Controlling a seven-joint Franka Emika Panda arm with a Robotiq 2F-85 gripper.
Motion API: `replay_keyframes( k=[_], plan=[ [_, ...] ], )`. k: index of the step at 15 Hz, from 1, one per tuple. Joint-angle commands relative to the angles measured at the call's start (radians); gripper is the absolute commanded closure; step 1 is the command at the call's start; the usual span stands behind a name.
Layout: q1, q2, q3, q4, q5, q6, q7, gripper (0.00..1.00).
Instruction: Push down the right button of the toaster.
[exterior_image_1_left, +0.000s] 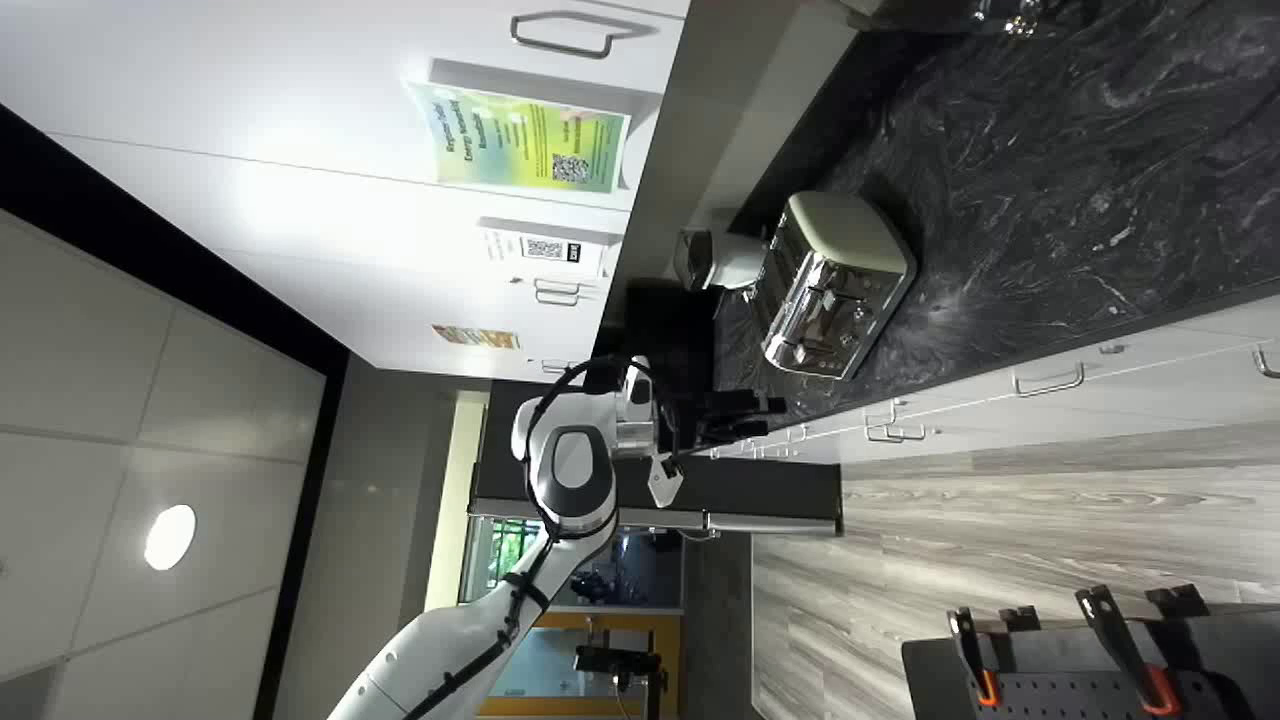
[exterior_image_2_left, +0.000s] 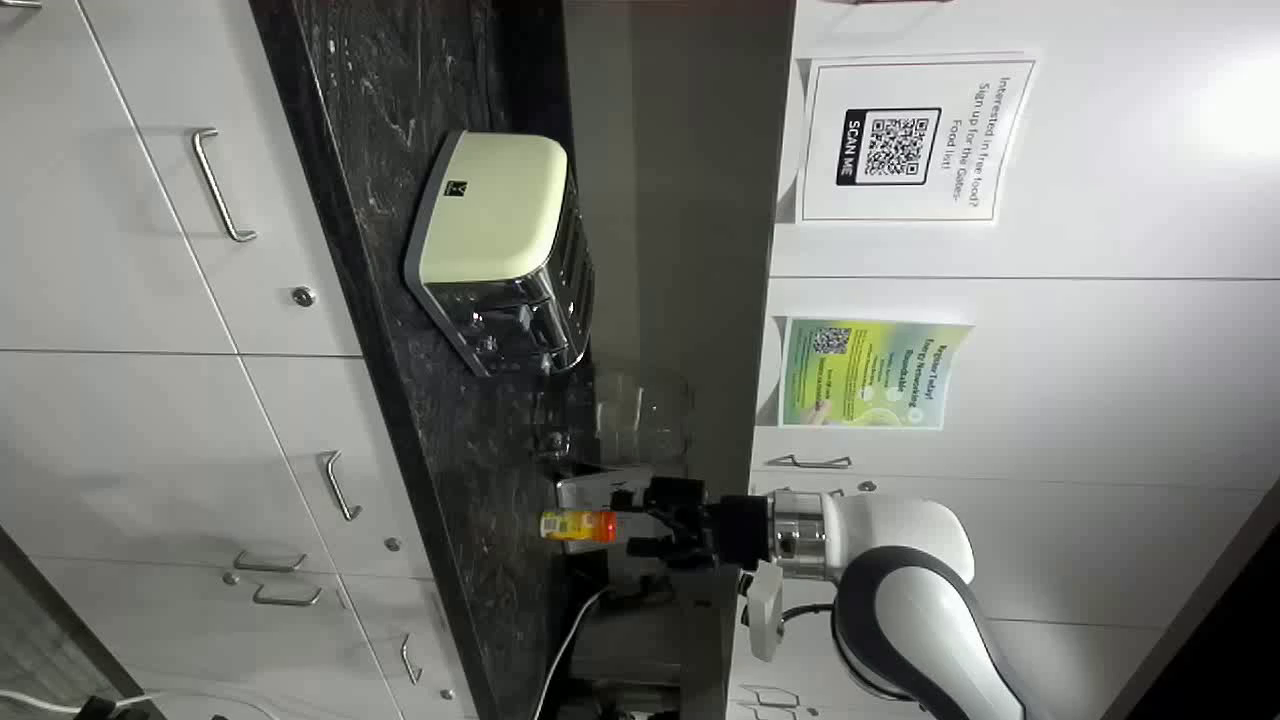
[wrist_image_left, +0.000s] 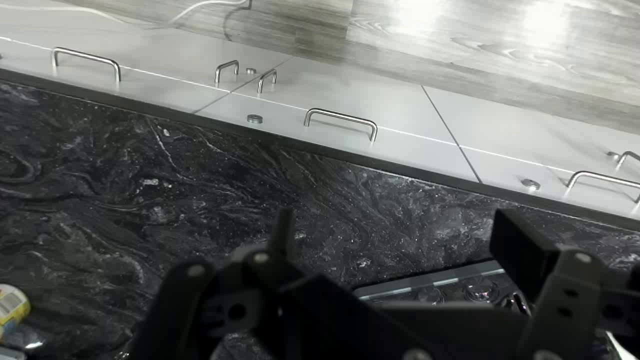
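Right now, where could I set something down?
Bare dark marbled countertop lies between the boxy cream and silver toaster, the yellow orange-capped bottle and the white drawer fronts. Crowded: the wall side, with a clear container and pale grey object.

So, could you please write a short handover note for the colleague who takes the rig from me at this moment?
Gripper: jaws open, holding nothing, apart from the toaster in both exterior views.
Job's things: the cream-and-chrome toaster stands on the dark marbled countertop. I cannot single out the right button with certainty, nor tell whether it is up or down.
Done: no press can be confirmed.
Left: probably bring the jaws to the toaster's control side and push the right button down. Mind the yellow, orange-capped bottle.
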Motion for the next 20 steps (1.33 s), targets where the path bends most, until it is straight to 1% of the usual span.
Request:
replay_keyframes(
  k=[1,9,13,19,20],
  plan=[
    [0.011,0.000,-0.011,0.002,-0.004,-0.003,0.003,0.00],
    [0.011,0.000,-0.011,0.002,-0.004,-0.003,0.003,0.00],
    [0.034,0.033,-0.012,0.048,-0.017,0.036,-0.081,0.00],
    [0.026,0.199,-0.040,0.198,-0.079,0.136,-0.202,0.00],
    [0.029,0.232,-0.049,0.222,-0.075,0.155,-0.224,0.00]
  ],
)
